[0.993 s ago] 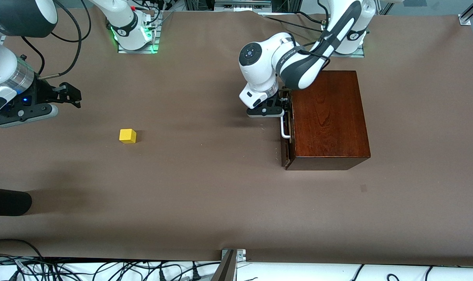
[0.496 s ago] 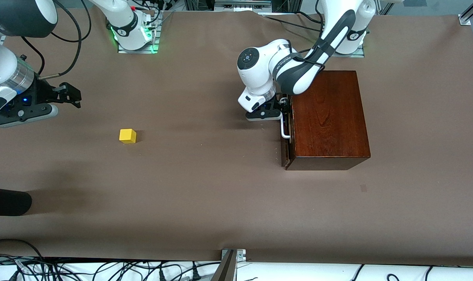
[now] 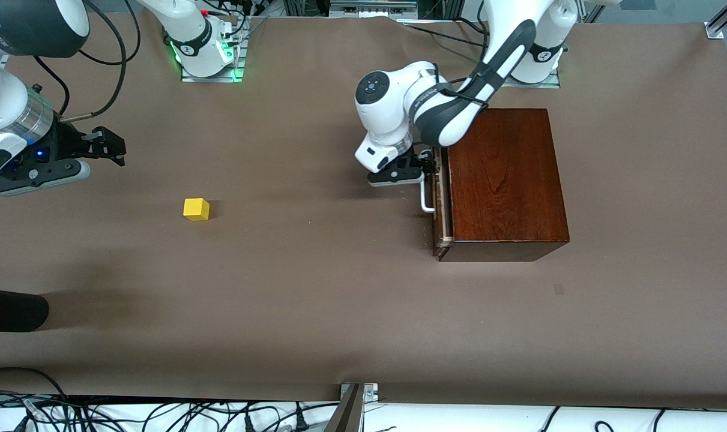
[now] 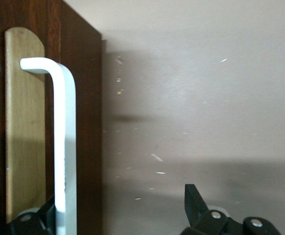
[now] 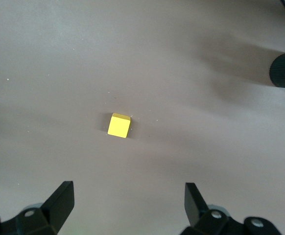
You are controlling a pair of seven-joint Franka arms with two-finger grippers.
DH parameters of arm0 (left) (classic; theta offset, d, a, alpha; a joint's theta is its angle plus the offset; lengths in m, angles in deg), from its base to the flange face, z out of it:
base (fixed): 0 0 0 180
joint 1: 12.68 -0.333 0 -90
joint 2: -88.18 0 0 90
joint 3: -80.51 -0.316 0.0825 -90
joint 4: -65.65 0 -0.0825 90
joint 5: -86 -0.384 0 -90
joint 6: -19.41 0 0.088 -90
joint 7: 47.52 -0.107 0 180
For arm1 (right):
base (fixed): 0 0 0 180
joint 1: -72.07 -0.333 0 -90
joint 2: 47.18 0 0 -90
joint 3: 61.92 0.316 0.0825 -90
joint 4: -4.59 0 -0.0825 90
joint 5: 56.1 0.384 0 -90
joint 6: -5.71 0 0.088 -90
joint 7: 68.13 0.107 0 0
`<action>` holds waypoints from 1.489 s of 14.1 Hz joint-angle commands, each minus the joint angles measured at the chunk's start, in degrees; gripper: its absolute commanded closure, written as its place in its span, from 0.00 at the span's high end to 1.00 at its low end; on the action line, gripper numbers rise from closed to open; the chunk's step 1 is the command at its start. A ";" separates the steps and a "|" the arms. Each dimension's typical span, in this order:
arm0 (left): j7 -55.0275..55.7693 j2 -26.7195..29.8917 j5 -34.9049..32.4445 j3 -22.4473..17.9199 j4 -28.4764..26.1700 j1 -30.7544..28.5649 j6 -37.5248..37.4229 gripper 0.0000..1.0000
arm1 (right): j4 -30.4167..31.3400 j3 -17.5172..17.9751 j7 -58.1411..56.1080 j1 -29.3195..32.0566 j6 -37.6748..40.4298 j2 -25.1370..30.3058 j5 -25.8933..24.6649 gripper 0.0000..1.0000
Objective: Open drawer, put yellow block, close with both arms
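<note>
Hooking the handle (image 3: 426, 201), the left hand (image 3: 424, 171), fingers spread, eased the drawer (image 3: 441, 204) toward nine o'clock; the right hand (image 3: 102, 147) waited open and empty above the counter (image 3: 315, 300) near the yellow block (image 3: 196, 209).

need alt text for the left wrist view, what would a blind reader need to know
The left pincer is open, one finger beside the white U-shaped bar handle of the dark reddish-brown drawer front. A pale wood panel shows between handle and front. Bare brown table covering fills everything else in view.
</note>
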 commanded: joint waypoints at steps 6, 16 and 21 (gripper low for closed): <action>6.30 -8.79 -0.51 0.37 11.61 4.49 1.68 1.00 | -1.69 0.21 -0.46 -0.20 0.67 -0.74 0.68 1.00; 1.04 -7.38 0.46 0.46 15.03 4.49 -5.77 1.00 | 14.98 -0.22 -0.56 -0.11 -6.08 7.43 6.74 1.00; -5.37 -5.11 0.63 0.73 19.78 4.66 -16.58 1.00 | 30.01 -1.19 0.32 -0.02 -22.32 7.97 6.48 1.00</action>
